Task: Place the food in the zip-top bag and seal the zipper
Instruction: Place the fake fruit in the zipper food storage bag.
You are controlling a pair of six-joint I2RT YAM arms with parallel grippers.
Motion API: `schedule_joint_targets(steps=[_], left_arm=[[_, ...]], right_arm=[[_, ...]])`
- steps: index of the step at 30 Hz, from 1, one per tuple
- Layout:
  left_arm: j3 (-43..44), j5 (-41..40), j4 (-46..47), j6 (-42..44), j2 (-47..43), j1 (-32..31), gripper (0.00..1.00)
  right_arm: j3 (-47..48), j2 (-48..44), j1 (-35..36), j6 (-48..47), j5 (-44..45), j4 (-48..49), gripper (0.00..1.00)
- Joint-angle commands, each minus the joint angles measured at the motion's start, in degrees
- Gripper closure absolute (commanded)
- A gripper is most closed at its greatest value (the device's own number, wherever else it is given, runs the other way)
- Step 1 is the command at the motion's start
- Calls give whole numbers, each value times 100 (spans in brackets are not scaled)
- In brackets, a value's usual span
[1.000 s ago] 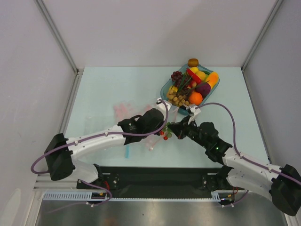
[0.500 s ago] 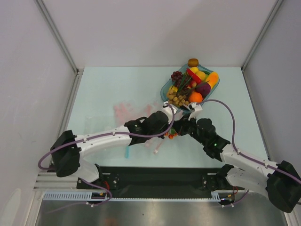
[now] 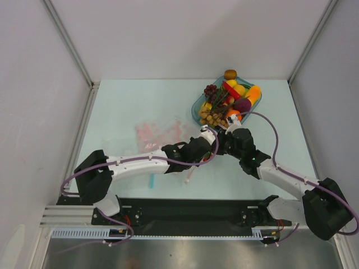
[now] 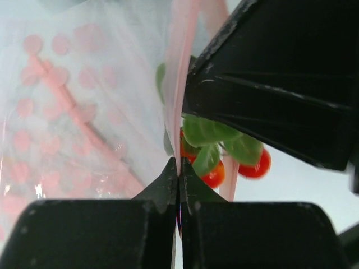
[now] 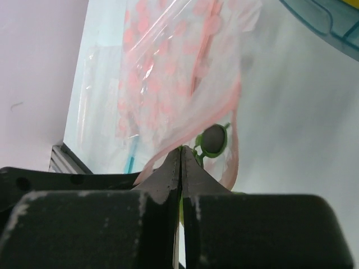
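On the bench (image 3: 123, 106), the zip-top bag (image 3: 160, 133) has its mouth lifted by the left end effector (image 4: 178, 174), clamped on the pink zipper (image 4: 178, 84), so the right end effector (image 5: 181, 151), closed seemingly on a cherry tomato sprig (image 4: 215, 175), can feed it in

Pale walls (image 3: 168, 33) (metal-framed) enclose a mint tabletop (image 3: 140, 106).

Two zip-top bags (image 3: 160, 133); one tray (image 3: 196, 111); one tomato sprig (image 4: 212, 168).
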Motion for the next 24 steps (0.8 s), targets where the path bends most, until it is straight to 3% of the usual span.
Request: schedule_joint_targets(steps=[1,3,4,10,17,24], left_arm=[[364,-699,-177,-170,120,-20,100],[329,-630,-90,-206,15,-29,100],[260,-586,-55,-215,-64,-29,100],[-101,-603,183,-250,-679,15,100],[-163,-664,-89,-592,-785,331,99],[-23,-612,-327,-681,-496,578,100]], right_arm=[[413,-82,34,235,236,-340,100],[369,-231,165,340,790,-480,100],[403,-258,218,436,1541,-777,100],[807,84,438,516,2830,-1709,100],[896,137,464,324,3026,-1843,100],[607,-512,649,-967,2201,-1167,100]])
